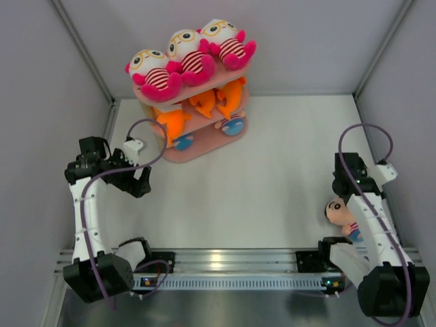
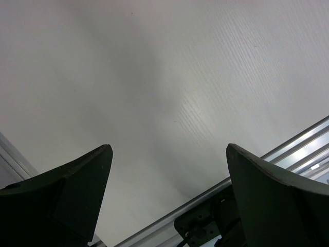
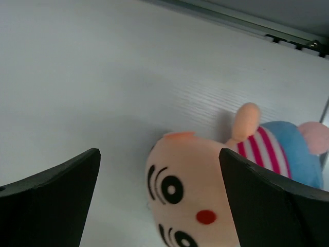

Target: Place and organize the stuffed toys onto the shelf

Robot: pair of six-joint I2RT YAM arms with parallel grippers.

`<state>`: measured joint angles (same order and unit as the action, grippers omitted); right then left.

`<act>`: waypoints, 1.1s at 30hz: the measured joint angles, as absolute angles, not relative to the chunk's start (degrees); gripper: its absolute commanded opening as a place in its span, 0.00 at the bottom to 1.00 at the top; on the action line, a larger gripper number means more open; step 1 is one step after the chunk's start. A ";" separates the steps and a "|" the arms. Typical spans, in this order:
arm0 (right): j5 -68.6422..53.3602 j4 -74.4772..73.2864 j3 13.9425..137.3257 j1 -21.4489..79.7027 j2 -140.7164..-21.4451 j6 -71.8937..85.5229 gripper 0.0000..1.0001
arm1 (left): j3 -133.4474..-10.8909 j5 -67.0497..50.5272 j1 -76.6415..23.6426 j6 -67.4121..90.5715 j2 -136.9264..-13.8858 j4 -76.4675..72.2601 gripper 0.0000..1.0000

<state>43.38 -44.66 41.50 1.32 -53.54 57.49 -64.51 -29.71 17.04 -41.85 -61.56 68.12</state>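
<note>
The pink three-tier shelf (image 1: 204, 148) stands at the back, left of centre. Three white-faced dolls with yellow glasses (image 1: 187, 53) sit on its top board. Orange sharks (image 1: 172, 120) are on the middle board, and two peach-faced dolls with blue (image 1: 233, 125) are on the bottom board. Another peach-faced striped doll (image 1: 338, 212) lies on the table at the right, beside my right arm. My right gripper (image 1: 346, 194) is open just above it. In the right wrist view the gripper (image 3: 159, 152) has the doll's head (image 3: 190, 190) between its fingers, not touching. My left gripper (image 1: 139, 180) (image 2: 168, 149) is open and empty over bare table.
White walls close in the table on the left, back and right. An aluminium rail (image 1: 225, 260) with the arm bases runs along the near edge and also shows in the left wrist view (image 2: 288, 144). Purple cables loop off both arms.
</note>
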 measured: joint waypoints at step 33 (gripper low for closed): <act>22.81 -31.24 39.94 32.84 -48.27 71.94 0.00 | -68.34 -41.12 6.68 -38.94 -58.22 70.02 0.98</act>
